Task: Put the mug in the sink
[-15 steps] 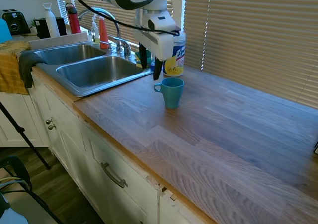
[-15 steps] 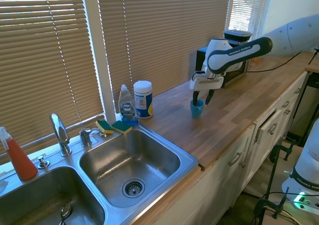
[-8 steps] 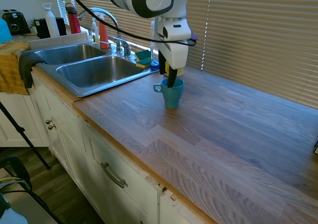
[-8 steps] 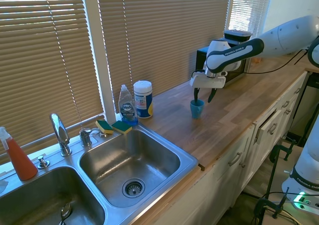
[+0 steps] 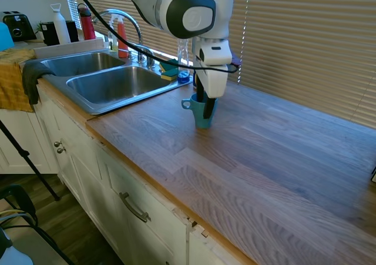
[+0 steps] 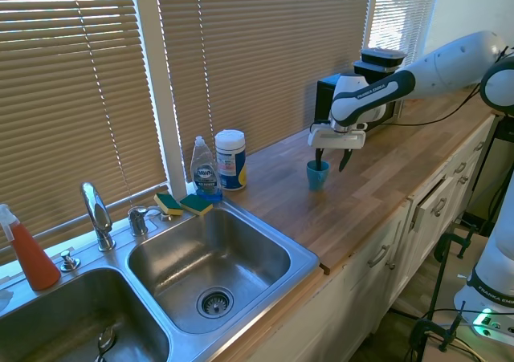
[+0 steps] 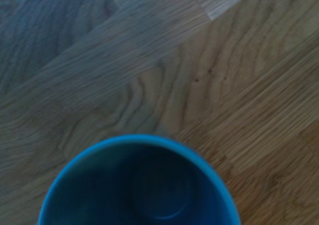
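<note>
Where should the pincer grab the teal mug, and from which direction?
Grip the mug's rim wall from straight above, one finger inside, one outside. It stands upright with its mouth open and looks empty in the wrist view; the pincer is open and already straddling the rim. Keep clear of the small handle facing the sink.

So the mug [image 5: 202, 113] stands upright on the countertop [image 5: 264, 159], well apart from the sink [image 6: 210, 259], which is set into the countertop's other end. The gripper [image 6: 333, 158] hangs right over the mug, one finger dipping inside the rim and the other outside it. Behind the sink's near basin, along the window side, sit two sponges [image 6: 183, 204], a soap bottle [image 6: 204, 170] and a wipes canister [image 6: 230, 160], with the faucet [image 6: 97, 214] between the basins.
</note>
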